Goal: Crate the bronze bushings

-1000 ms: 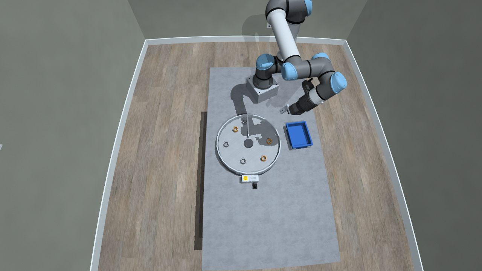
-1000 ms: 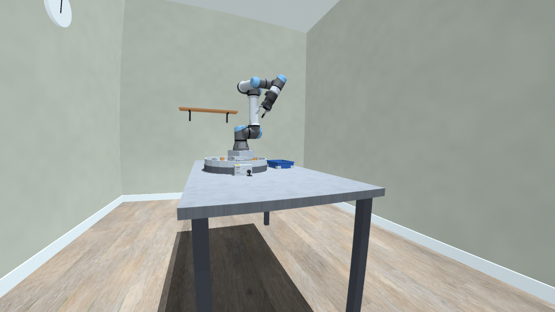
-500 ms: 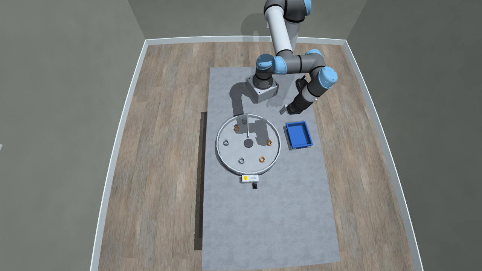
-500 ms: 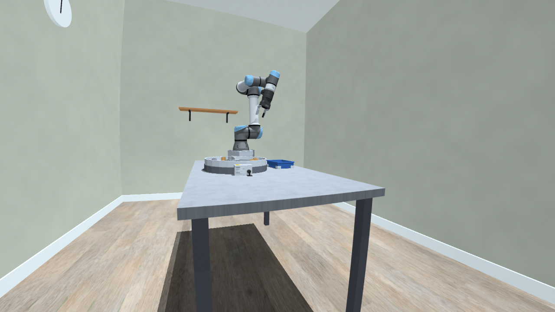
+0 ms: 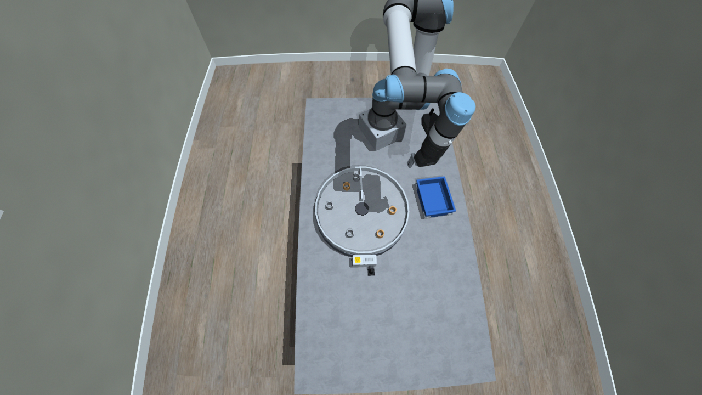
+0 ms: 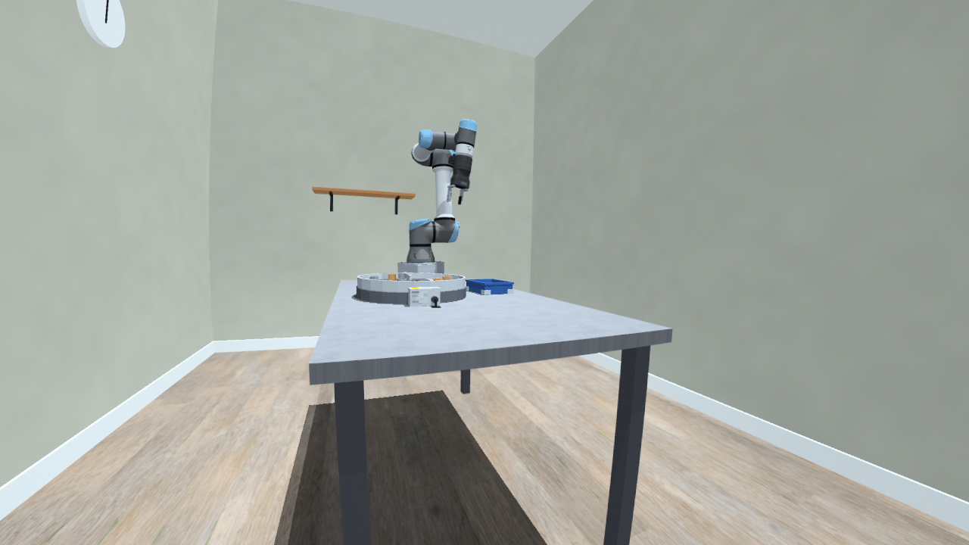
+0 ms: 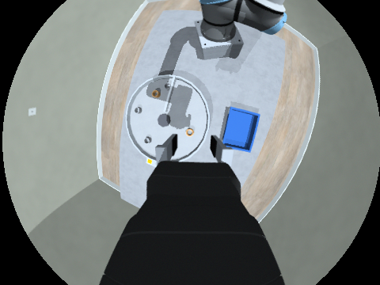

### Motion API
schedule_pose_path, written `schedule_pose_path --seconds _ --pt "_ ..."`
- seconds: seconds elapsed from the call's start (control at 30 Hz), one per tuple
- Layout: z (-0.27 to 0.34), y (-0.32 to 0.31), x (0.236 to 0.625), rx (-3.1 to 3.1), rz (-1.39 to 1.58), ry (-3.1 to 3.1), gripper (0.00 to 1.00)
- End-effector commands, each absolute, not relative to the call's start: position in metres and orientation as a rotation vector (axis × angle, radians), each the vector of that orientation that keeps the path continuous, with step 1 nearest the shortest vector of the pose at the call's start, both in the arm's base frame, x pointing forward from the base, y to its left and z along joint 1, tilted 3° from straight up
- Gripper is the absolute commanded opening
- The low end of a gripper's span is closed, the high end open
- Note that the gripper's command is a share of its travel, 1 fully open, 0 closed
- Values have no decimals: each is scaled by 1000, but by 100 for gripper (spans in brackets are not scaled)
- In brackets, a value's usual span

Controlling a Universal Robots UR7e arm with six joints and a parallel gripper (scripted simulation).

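Lighting: even, moderately bright. Shadows: dark beneath the table (image 6: 487,356); arm's, across the turning table (image 5: 338,241) (image 7: 132,140).

"What's different in the top view?"

"The bushings went round clockwise: the right-hand bronze one (image 5: 392,213) (image 6: 446,278) (image 7: 190,135) slid downward, the lower-right bronze one (image 5: 380,236) leftward."

"And the left side?"

"The steel bushing at left (image 5: 329,208) (image 7: 138,112) crept up; the upper-left bronze one (image 5: 346,188) (image 6: 391,277) (image 7: 156,96) went up and right."

"The gripper (image 5: 416,162) (image 6: 455,197) (image 7: 194,141)?"

"Swung from a clear slant to nearly upright at centre in the exterior view."
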State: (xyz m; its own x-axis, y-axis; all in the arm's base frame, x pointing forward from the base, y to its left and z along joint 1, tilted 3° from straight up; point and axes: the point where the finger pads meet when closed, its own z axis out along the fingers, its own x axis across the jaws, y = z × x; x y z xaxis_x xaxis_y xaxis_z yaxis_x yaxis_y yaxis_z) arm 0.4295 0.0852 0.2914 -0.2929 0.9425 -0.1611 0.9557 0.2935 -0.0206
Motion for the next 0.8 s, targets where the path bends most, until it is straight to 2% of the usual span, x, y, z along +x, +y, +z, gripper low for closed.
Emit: schedule_pose_path --seconds 0.0,0.33,0.5,0.77 --pt "292 84 429 1832 -35 2487 100" --pt "292 84 429 1832 -35 2487 100" --pt "258 41 407 1833 -35 2488 100" --pt "258 41 407 1833 -35 2488 100"
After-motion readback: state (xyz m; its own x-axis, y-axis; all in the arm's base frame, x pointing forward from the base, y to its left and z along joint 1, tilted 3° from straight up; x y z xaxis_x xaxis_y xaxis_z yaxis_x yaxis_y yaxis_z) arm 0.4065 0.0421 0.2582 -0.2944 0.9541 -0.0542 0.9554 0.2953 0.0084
